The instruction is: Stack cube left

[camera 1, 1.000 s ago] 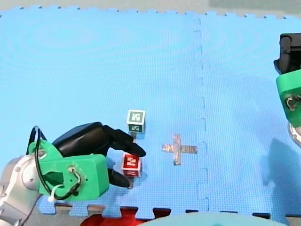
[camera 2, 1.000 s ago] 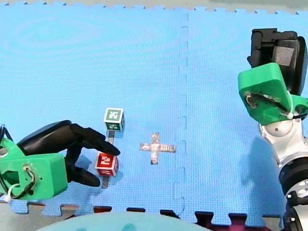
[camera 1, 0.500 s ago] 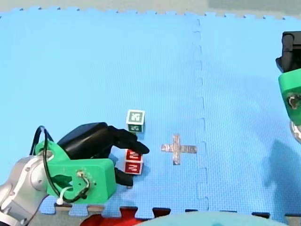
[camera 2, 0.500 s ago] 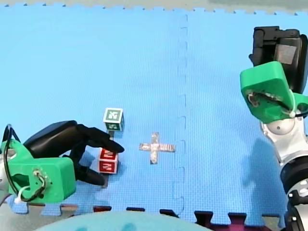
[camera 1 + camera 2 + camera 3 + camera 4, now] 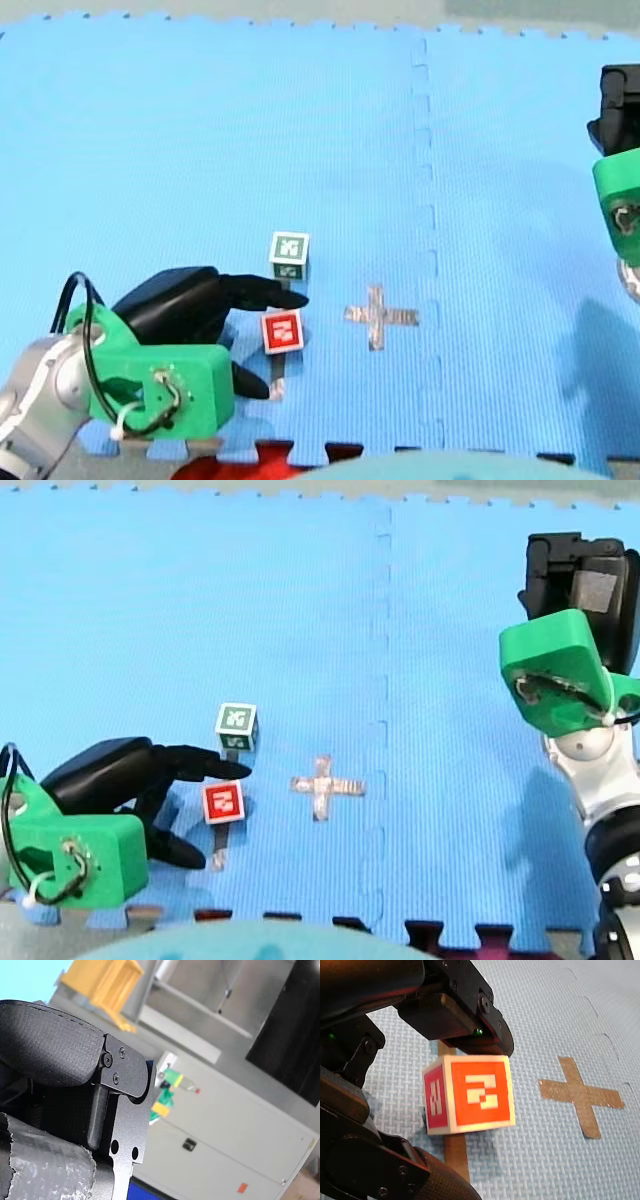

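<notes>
The red cube [image 5: 282, 331] has come up since half a second ago. Then it sat low at the tips of your left hand [image 5: 190, 305]. Now it rides higher, closer to the green cube [image 5: 290, 256], with its patterned face turned more toward the head cameras. The left arm has barely shifted and reaches in from the near left corner of the blue foam mat [image 5: 200, 130].

Your left hand is around the red cube. In the second wrist view, one black finger [image 5: 465, 1020] presses on the cube's upper edge and another [image 5: 395, 1170] curls in beneath it. The cube there looks tilted and seems clear of the mat, with a strip of tape [image 5: 454, 1147] on the foam under it.

In the head views, the red cube is just on the near side of the green cube and does not touch it. The green cube stands square on the mat, beyond the left hand's fingertips. The tape cross [image 5: 378, 317] lies to the right of both cubes, apart from them.

Your right hand [image 5: 578, 580] is held up over the mat's right edge, well apart from the cubes. You cannot tell whether it is released or clenched.
</notes>
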